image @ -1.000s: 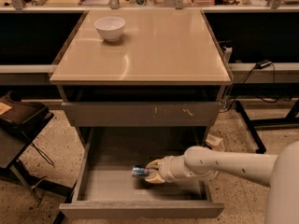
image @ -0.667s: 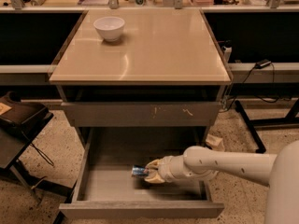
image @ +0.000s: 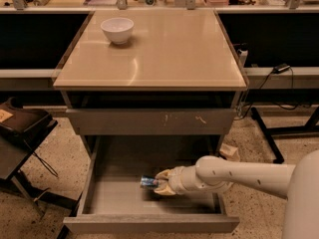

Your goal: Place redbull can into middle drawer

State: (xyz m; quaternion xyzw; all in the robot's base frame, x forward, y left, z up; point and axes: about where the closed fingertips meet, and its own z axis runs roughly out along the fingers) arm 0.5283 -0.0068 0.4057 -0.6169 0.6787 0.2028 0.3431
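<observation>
The middle drawer (image: pixel 114 199) is pulled out wide below the cabinet, its grey floor showing. My gripper (image: pixel 160 182) reaches in from the right on a white arm and is opening at the redbull can (image: pixel 147 182), a small blue and silver can lying on its side. The can is low inside the drawer, near the middle of its floor; I cannot tell whether it touches the floor.
A white bowl (image: pixel 117 30) stands on the beige cabinet top (image: pixel 164 54) at the back left. The closed upper drawer front (image: pixel 149 121) has pale scratch marks. A dark chair (image: pixel 20 133) stands at the left, table legs and cables at the right.
</observation>
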